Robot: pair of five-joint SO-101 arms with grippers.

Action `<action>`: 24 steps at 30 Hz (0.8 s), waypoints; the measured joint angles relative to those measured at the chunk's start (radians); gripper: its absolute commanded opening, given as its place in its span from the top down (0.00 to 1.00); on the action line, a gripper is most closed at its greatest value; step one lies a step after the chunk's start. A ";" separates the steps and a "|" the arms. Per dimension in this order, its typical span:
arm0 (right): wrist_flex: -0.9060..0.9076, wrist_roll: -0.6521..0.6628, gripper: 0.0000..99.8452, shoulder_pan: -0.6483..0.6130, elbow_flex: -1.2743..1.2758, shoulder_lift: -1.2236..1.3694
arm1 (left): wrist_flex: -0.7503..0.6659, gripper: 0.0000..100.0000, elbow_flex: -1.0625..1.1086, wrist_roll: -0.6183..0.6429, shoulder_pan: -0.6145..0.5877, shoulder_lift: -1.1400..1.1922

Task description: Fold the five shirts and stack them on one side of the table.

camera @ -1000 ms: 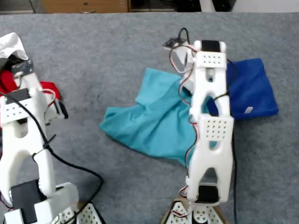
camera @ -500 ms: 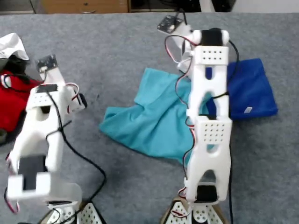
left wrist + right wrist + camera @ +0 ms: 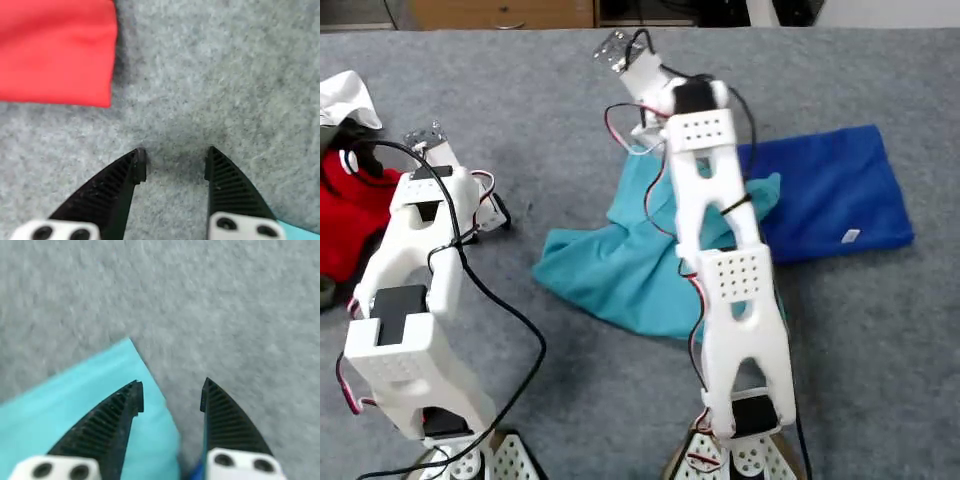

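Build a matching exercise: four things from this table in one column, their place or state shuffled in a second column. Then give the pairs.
Things
1. red shirt
2. teal shirt
3. blue shirt
4. left tool

Place or state
A. folded flat, on the right side of the table
B. open over bare grey surface
C. lying crumpled in the middle
D. at the left edge

Pairs: 1-D, 2-C, 3-A, 4-B

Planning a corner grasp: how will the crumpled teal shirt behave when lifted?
Probably floppy: the crumpled teal fabric shirt lies in soft folds, so it should sag and drape. Likely light: its edge looks thin. It seems to touch the folded blue shirt, so dragging might disturb that.
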 measured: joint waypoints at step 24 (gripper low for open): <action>-0.158 -0.315 0.74 -0.023 -0.020 0.163 | 0.002 0.80 0.000 0.000 0.000 0.000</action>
